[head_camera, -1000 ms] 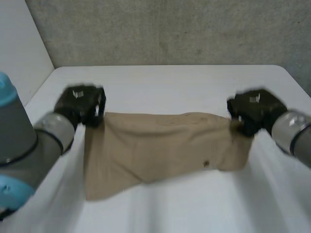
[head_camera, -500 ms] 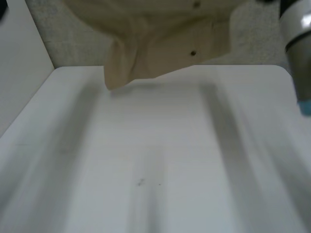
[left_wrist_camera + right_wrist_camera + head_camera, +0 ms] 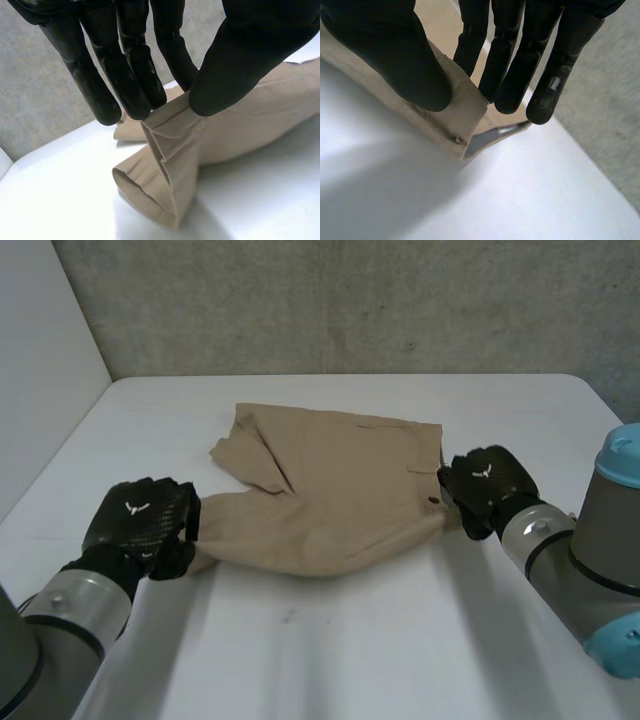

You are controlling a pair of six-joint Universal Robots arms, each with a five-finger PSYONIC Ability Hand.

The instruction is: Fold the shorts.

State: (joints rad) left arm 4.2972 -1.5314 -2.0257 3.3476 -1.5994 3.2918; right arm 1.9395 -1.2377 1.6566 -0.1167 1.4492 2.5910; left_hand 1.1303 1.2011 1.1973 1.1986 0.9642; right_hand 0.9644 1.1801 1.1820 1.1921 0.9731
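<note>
While the tan woven-cloth shorts (image 3: 340, 500) lie spread across the middle of the flat white table (image 3: 400, 640), both of the robot's black hands have hold of them, one at each end. The garment lies crosswise in the head view, with its far edge fairly straight and its near edge sagging in a soft curve towards the robot. At the far left a loose flap of cloth (image 3: 245, 455) is turned over on itself in a crease. A small dark button (image 3: 432, 502) sits on the cloth close to the right end.

The left hand (image 3: 140, 525) is at the near left corner of the shorts. In the left wrist view its thumb (image 3: 250, 55) and fingers (image 3: 130, 75) are closed together on a narrow ridge of the cloth (image 3: 165, 165), which hangs below the pinch and ends in a stitched, doubled hem resting on the table.

The right hand (image 3: 485, 485) is at the right edge of the shorts, just beside the button. In the right wrist view its thumb (image 3: 395, 55) presses a thick folded edge of the cloth (image 3: 460, 110) against the fingers (image 3: 510, 65), so this hand too has the cloth pinched. That edge is raised slightly off the table.

A rough grey concrete wall (image 3: 350, 300) stands behind the table's far edge.
</note>
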